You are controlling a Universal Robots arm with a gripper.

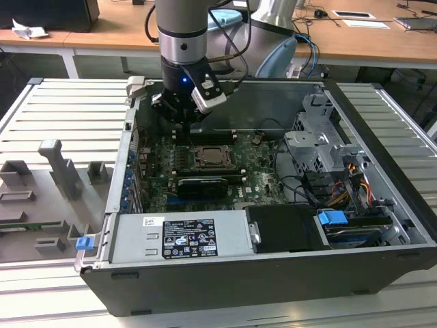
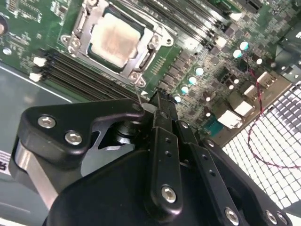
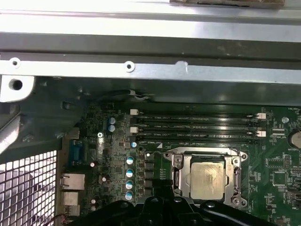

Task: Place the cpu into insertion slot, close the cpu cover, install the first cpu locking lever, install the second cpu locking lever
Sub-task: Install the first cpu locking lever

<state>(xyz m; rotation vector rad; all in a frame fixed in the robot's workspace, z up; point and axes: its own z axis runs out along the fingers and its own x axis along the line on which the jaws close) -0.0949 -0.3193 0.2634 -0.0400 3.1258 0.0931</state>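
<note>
Pincer with fingers together, poised just beside cover closed over cpu seated in slot; thin lever close by fingertips.

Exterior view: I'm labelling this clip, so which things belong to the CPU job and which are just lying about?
Job: pale silver-grey square cpu; thin silvery metal cpu cover framing it; black gripper over the green board.
Lying about: long black memory sticks; silver labelled power supply box; grey plastic fixtures at the exterior view's left.
</note>
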